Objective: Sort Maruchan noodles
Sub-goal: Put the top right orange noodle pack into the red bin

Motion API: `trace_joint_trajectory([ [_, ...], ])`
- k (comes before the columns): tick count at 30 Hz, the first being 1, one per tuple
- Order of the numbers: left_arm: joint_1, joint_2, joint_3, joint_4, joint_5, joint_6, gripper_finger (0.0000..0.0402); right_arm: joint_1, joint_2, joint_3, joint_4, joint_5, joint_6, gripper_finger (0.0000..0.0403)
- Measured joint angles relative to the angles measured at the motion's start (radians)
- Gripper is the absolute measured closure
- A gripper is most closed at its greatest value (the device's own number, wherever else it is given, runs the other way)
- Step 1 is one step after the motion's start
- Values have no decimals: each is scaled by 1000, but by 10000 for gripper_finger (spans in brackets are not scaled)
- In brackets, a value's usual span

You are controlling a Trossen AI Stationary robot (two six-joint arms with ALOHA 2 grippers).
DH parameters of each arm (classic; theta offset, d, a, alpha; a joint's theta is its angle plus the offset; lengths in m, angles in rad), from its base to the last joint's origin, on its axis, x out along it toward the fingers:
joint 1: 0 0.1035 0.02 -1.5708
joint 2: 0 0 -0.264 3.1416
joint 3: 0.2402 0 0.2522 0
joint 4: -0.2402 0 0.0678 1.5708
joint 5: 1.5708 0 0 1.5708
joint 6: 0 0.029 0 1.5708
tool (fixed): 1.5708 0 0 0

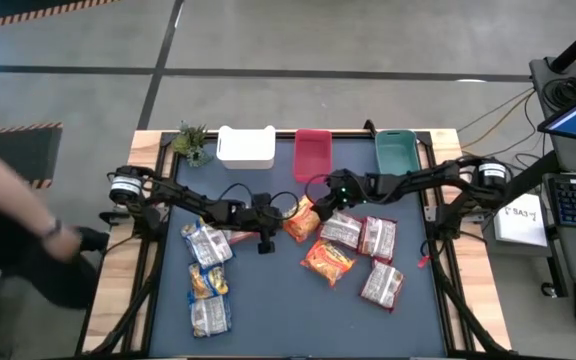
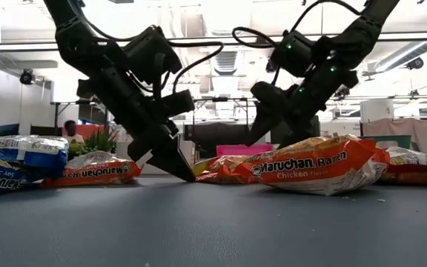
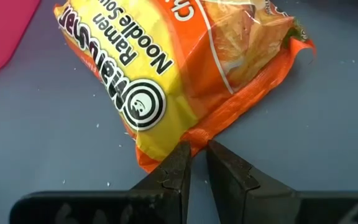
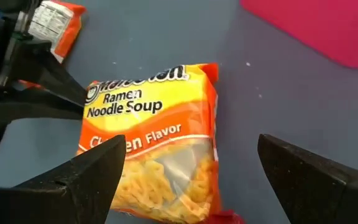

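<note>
The left claw (image 3: 194,163) is pinching the orange packet (image 3: 185,68) by its edge. The right claw (image 4: 191,171) hangs spread above it. The packet looks light and crinkly; its flat edge is best to grab.

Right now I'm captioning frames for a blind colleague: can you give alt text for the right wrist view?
An orange Maruchan chicken ramen packet lies flat on the dark blue mat between the right gripper's wide-open fingers. The left gripper reaches the packet's edge, and a pink bin corner shows beyond.

The orange noodle packet (image 3: 185,68) is cut off by the left wrist view's edge.
</note>
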Motion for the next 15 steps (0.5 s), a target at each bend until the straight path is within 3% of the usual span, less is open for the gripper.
trace_joint_trajectory([
  [7,1,0,-1,4,0,-4,364,-9,88,0,93,-52,0,50],
  [15,-2,-13,1,-10,0,-16,364,-13,180,1,286,-184,13,51],
])
